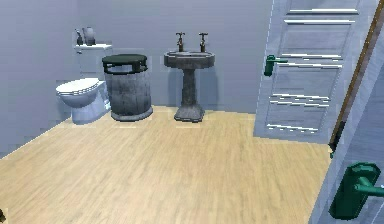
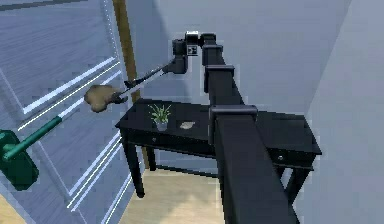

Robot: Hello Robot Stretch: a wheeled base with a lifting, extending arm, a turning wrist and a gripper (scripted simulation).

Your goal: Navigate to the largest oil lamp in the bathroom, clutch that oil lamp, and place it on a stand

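Pincer out at the far end of the dark square-barred arm, thin fingers slanting down toward the arm side view's left. Cannot tell whether spread or pressed together. Holding a tan rounded lump, which hangs at the fingertips clear of every surface, against the pale blue panelled door. Judged to be the oil lamp, though too small to make out beyond shape and colour. Placed just off the left end of a black slim-legged table and higher than its top.

On that table, toward its left end: a small green potted plant and a little grey object, near each other.

Ahead, along the bathroom's far wall: a white toilet, a dark cylindrical bin and a grey pedestal basin, all on pale wooden flooring.

Progress, as a judgement: reaching the bathroom and clutching the lamp done, placing not yet done. Black table the likely stand. Left to do: bring the lump in over a bare stretch of the top, set it down and let go, without knocking the plant.
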